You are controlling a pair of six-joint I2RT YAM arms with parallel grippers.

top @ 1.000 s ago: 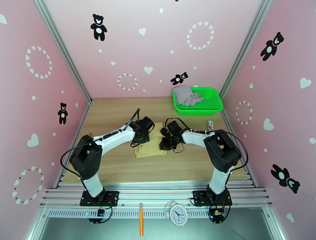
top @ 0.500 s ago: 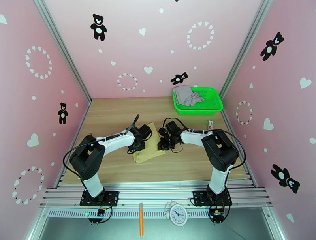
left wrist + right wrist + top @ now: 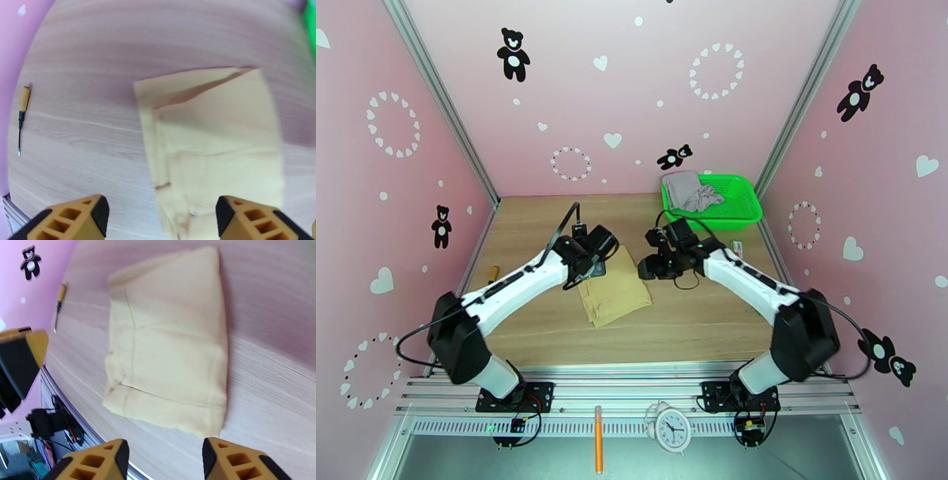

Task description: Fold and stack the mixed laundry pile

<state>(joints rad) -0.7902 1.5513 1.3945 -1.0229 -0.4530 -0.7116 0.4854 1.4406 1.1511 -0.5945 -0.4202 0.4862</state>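
Observation:
The tan-beige cloth (image 3: 615, 289) lies folded flat on the wooden table, also seen as a tan-beige cloth (image 3: 213, 150) in the left wrist view and a tan-beige cloth (image 3: 170, 346) in the right wrist view. My left gripper (image 3: 594, 263) hovers over its far left edge, open and empty (image 3: 160, 221). My right gripper (image 3: 654, 267) hangs just right of the cloth, open with nothing between its fingers (image 3: 164, 461). The pale grey-lilac garment (image 3: 690, 192) lies crumpled in the green basket (image 3: 739, 211).
A small orange-handled screwdriver (image 3: 492, 274) lies near the table's left edge, seen too as a screwdriver (image 3: 22, 114) in the left wrist view. A small white object (image 3: 737, 249) sits in front of the basket. An orange pen (image 3: 598, 438) and a clock (image 3: 673, 430) rest on the front rail.
Both grippers have risen off the tan cloth and drawn back from it, the right one moving rightward and away. The cloth now lies free and folded, slightly further toward the front.

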